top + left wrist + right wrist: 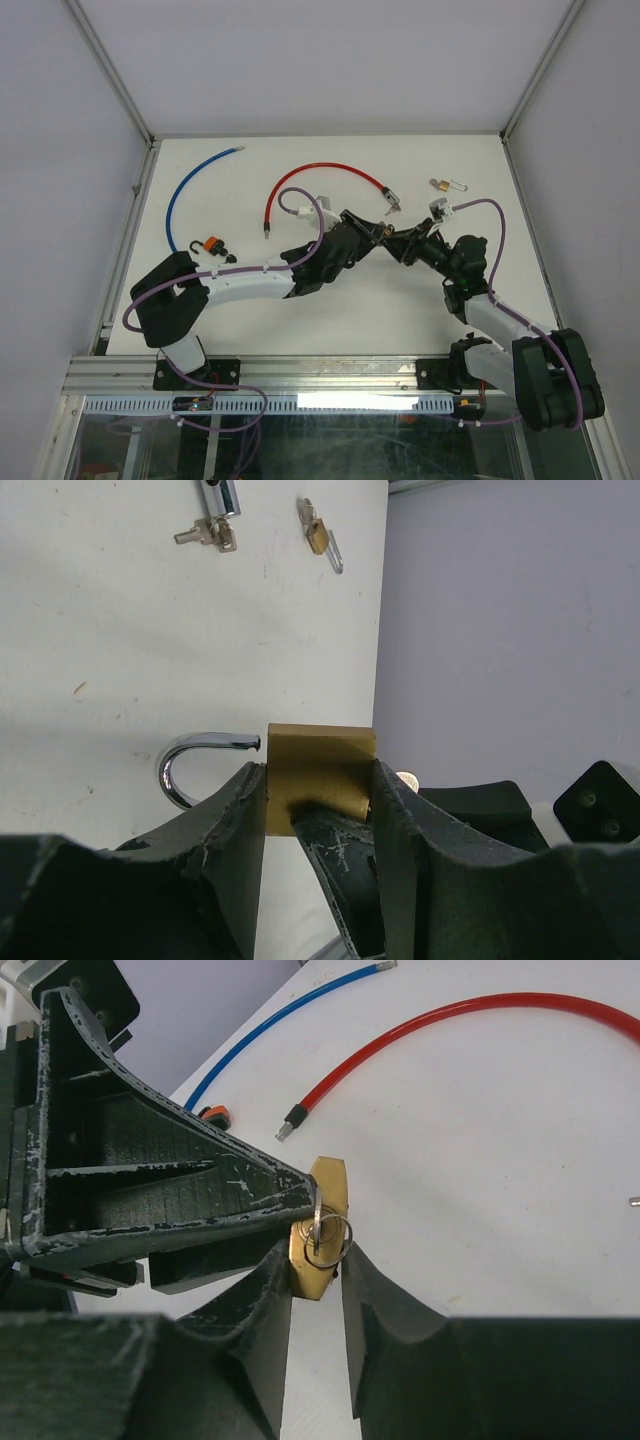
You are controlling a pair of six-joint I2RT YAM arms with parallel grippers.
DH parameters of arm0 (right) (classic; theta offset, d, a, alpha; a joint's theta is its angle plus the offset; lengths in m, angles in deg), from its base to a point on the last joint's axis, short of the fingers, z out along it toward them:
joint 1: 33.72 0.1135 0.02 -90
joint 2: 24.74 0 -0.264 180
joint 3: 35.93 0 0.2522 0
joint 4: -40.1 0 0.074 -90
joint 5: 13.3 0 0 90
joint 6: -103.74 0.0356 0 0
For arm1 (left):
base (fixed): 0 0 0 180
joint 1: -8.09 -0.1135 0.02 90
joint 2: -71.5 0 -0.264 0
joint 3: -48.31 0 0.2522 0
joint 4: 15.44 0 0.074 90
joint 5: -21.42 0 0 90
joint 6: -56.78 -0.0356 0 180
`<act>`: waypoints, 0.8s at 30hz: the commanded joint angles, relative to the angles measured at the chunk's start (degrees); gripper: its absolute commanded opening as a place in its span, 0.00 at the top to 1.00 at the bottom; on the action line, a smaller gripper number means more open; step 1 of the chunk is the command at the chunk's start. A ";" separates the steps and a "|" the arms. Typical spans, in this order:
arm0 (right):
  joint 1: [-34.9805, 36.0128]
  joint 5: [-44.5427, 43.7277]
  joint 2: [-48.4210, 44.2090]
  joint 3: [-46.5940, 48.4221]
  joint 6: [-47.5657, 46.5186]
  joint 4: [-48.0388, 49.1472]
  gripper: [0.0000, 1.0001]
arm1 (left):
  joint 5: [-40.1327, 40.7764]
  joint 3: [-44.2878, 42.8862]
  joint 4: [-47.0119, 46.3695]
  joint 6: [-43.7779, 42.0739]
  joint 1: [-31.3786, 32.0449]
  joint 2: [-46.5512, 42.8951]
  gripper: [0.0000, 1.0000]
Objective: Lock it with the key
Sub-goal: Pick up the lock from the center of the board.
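My left gripper [372, 230] is shut on a brass padlock [320, 765], held above the table at the middle. Its chrome shackle [190, 765] is swung open to the left. The padlock also shows in the right wrist view [330, 1182], with a key [320, 1220] and its ring in the keyhole. My right gripper [318, 1258] faces the keyhole end. Its jaws stand apart, one finger against the padlock body and the other beside the key ring. The key sits just beyond the tips, and they do not pinch it. In the top view the right gripper [398, 240] meets the left one.
A red cable [320, 172] and a blue cable [195, 180] lie at the back of the table. A small brass padlock [442, 185] lies back right and the red cable's lock, with keys [390, 205] in it, behind the grippers. An orange and black piece [213, 245] lies left.
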 commanded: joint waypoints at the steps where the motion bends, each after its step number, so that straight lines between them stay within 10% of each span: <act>1: -0.20 0.44 -0.64 2.81 -1.46 2.82 0.77 | -0.61 -2.34 -6.25 1.90 0.70 -1.30 0.85; 11: -2.00 5.26 -1.08 4.25 -2.88 0.36 1.00 | 1.23 2.60 -7.77 2.22 0.70 -5.98 0.46; 24: -3.34 14.84 -1.22 6.56 -6.75 -3.44 1.00 | 4.67 13.49 -12.63 -10.28 0.08 -18.05 0.35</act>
